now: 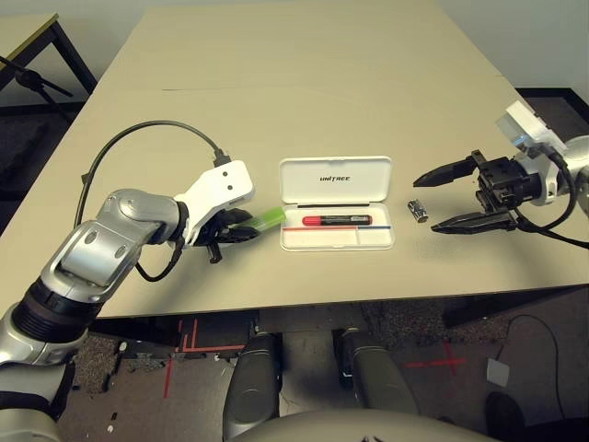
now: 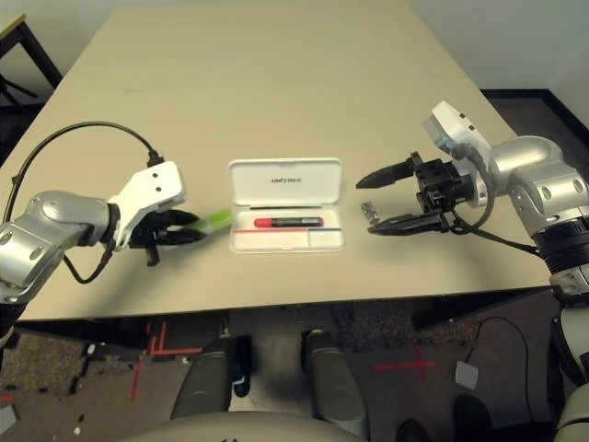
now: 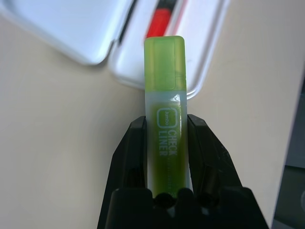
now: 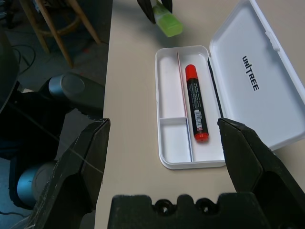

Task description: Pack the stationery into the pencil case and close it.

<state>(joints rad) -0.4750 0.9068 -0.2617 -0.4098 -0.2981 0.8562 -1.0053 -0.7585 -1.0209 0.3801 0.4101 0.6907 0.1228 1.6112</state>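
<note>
One pencil case (image 1: 336, 214) is seen lying open on the surface (image 1: 304, 83), with one red marker (image 1: 337, 220) inside it. One lime-green highlighter (image 3: 166, 114) is pinched by the left gripper (image 1: 230, 232) just left of the case. One stubby piece (image 1: 418, 210) lies just right of the case, below the widely spread fingers of the right gripper (image 1: 433, 200).

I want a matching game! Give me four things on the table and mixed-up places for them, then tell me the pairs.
Things:
1. lime-green plastic highlighter
2. red marker with black end
3. tiny silver-and-black stubby piece
4. white hard-plastic pencil case

Places or states:
A. lying inside the open case
B. on the bare table below the open fingers of the right tool
C. gripped by the left tool
D. lid up, lying in the middle of the table

Pairs: 1-C, 2-A, 3-B, 4-D
</note>
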